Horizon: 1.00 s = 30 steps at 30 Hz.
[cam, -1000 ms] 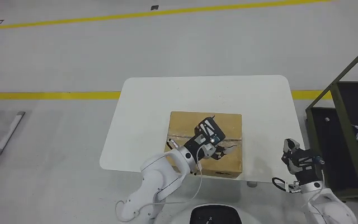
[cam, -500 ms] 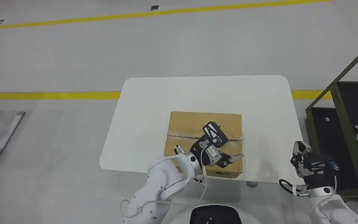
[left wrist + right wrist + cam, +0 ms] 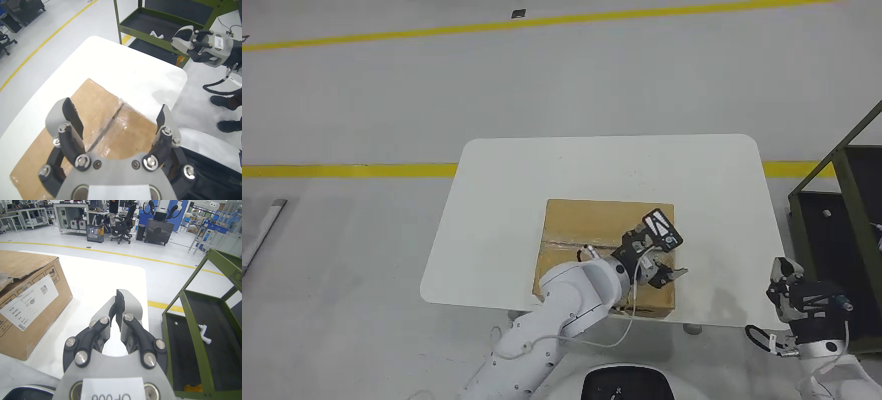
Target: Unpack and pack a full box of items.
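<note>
**Top view:** box (image 3: 587,235) sits shut on white table (image 3: 502,200), on the half nearest the robot, about mid-width. L gripper (image 3: 666,272) hangs over the box's R edge, toward the near corner, fingers spread. R gripper (image 3: 800,293) is off the table, past its near R corner, beside green cart (image 3: 842,225). You can't judge its fingers from up here.

**L wrist view:** you're looking past L gripper (image 3: 115,110), jaws wide, nothing between them. Box (image 3: 94,102) lies beneath, flaps closed, clear tape (image 3: 115,121) along the centre seam. R gripper (image 3: 181,40) is farther off, in front of cart (image 3: 151,24), fingertips together.

**R wrist view:** R gripper (image 3: 117,303) is pinched narrow, pads touching or nearly so, holding nothing. Box (image 3: 22,264) stands on table (image 3: 105,275) w/ white label (image 3: 30,303) on its side wall. Its top-flap edge looks ragged. Cart (image 3: 189,306) is on the other side, w/ a small white part (image 3: 203,332) in its tray.
</note>
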Each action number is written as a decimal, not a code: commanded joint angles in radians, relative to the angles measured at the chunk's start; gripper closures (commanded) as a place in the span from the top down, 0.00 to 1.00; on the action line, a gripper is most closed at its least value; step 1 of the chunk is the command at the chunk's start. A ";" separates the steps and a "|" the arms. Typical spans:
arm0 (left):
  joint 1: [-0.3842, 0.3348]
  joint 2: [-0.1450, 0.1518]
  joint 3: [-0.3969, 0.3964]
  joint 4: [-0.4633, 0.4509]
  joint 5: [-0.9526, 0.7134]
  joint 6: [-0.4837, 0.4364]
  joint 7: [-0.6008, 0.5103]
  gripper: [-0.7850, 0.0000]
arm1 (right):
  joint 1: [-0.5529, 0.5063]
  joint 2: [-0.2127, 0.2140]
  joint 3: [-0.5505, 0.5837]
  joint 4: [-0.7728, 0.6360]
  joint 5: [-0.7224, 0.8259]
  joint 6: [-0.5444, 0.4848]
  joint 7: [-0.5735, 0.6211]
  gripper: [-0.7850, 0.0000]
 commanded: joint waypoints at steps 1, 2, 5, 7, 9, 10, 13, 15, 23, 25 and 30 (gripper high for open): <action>-0.010 -0.006 0.016 0.022 0.003 0.011 -0.011 0.45 | -0.002 0.000 0.000 0.002 0.000 0.000 -0.001 0.00; -0.014 -0.009 0.022 0.032 0.003 0.016 -0.015 0.44 | -0.002 0.000 0.001 0.002 0.000 -0.001 -0.002 0.00; -0.016 -0.015 0.028 0.066 -0.035 0.018 -0.026 0.33 | -0.003 -0.001 0.001 0.005 -0.001 -0.002 -0.005 0.00; -0.026 -0.017 0.025 0.077 -0.019 0.024 -0.038 0.18 | -0.003 -0.001 0.001 0.006 -0.001 -0.002 -0.006 0.00; -0.029 -0.018 0.023 0.079 -0.016 0.022 -0.044 0.27 | -0.003 -0.001 0.002 0.006 -0.001 -0.003 -0.007 0.00; -0.030 -0.018 0.022 0.078 -0.014 0.022 -0.047 0.31 | -0.003 -0.001 0.003 0.007 -0.001 -0.003 -0.007 0.00; -0.030 -0.019 0.022 0.078 -0.007 0.020 -0.060 0.38 | -0.004 -0.002 0.003 0.008 0.000 -0.002 -0.008 0.00; -0.029 -0.020 0.025 0.080 -0.006 0.015 -0.070 0.37 | -0.003 -0.002 0.003 0.008 -0.001 -0.004 -0.008 0.00; -0.035 -0.027 0.034 0.077 0.015 0.009 -0.069 0.42 | -0.006 -0.002 0.005 0.010 0.001 -0.007 -0.013 0.00; -0.035 -0.028 0.034 0.077 0.019 0.010 -0.067 0.41 | -0.007 -0.003 0.007 0.010 0.002 -0.007 -0.014 0.00; -0.034 -0.031 0.035 0.084 0.020 0.004 -0.076 0.44 | -0.009 -0.003 0.010 0.009 0.001 -0.006 -0.016 0.00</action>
